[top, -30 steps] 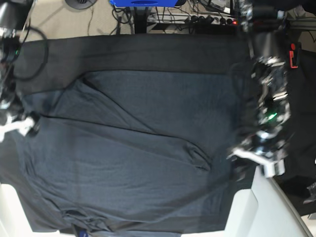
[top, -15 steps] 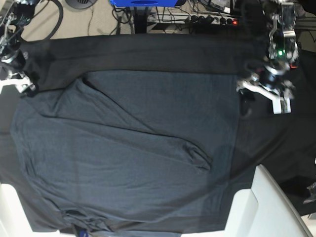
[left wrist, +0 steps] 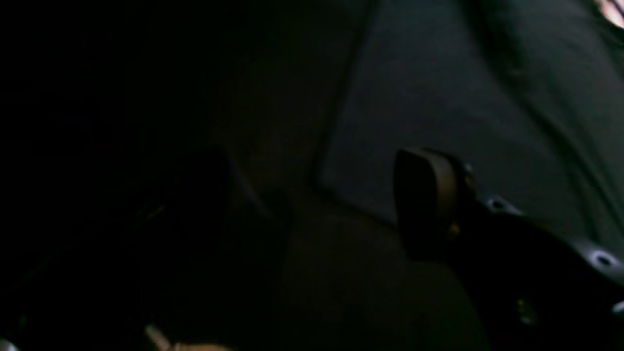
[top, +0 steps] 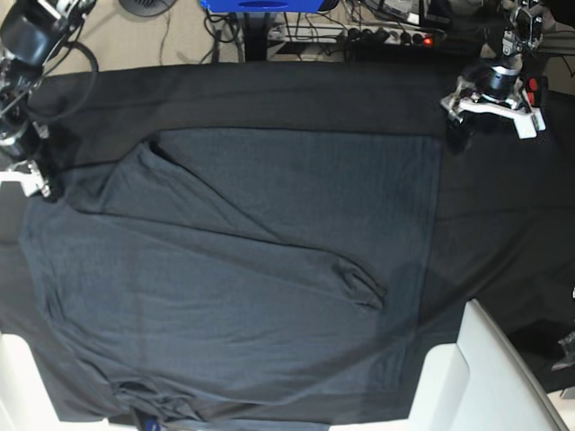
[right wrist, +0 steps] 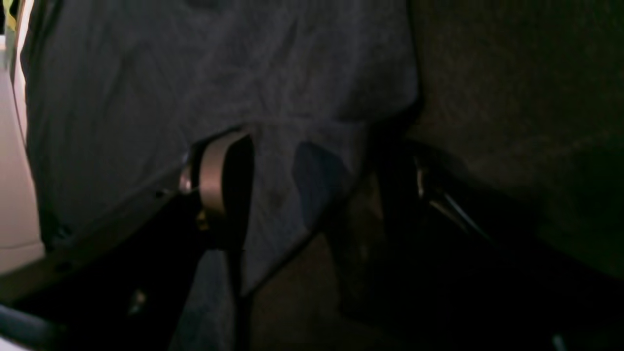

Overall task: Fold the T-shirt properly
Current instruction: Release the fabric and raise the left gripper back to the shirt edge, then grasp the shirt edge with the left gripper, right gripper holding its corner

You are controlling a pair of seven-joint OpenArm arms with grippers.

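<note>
The T-shirt (top: pixel 252 269) lies spread out on the black tablecloth (top: pixel 269 90), with a diagonal crease running across its middle. My left gripper (top: pixel 492 108) hovers off the shirt's far right corner, open. In the left wrist view the left gripper (left wrist: pixel 312 204) has its jaws wide apart over the cloth, with the T-shirt (left wrist: pixel 438 97) corner just ahead. My right gripper (top: pixel 27 184) is at the shirt's far left edge. In the right wrist view the right gripper (right wrist: pixel 307 190) stands open, and the T-shirt (right wrist: pixel 195 73) edge lies between its fingers (right wrist: pixel 219 180).
White surfaces (top: pixel 485 359) stick out under the cloth at both near corners. Behind the table are a power strip (top: pixel 386 36) with cables, and a blue object (top: pixel 260 4). A red part (top: pixel 532 90) sits by the left arm.
The left gripper has travelled from the shirt's near right side up to the far right corner. The right gripper went toward the far edge, then came back a little. The shirt lies as before.
</note>
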